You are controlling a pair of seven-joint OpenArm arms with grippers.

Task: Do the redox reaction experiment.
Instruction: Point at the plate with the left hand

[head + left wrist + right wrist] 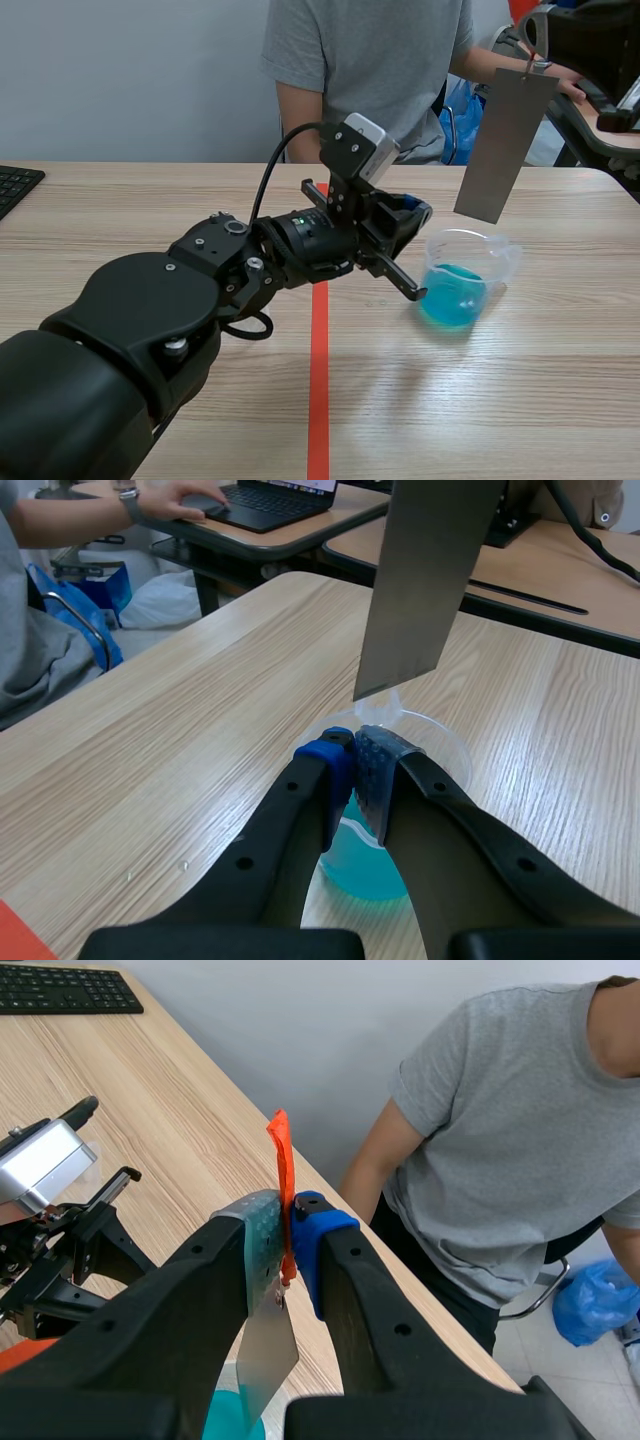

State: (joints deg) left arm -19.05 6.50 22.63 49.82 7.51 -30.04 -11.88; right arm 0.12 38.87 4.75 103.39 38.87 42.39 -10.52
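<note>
While my left gripper [356,742] hovered with fingers together above and short of the beaker [497,256], my right gripper [288,1210] clamped an orange tab [282,1150], its flat grey metal sheet [505,145] hanging above that beaker.

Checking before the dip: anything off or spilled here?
Only the metal sheet: it hangs tilted from the right gripper, its lower end just above the beaker, not in the blue liquid. No spill on the table.

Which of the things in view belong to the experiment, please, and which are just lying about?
Job: beaker of blue liquid; metal sheet on its orange tab; left tool; right tool.
Lying about: keyboard; laptop; blue bag.
</note>
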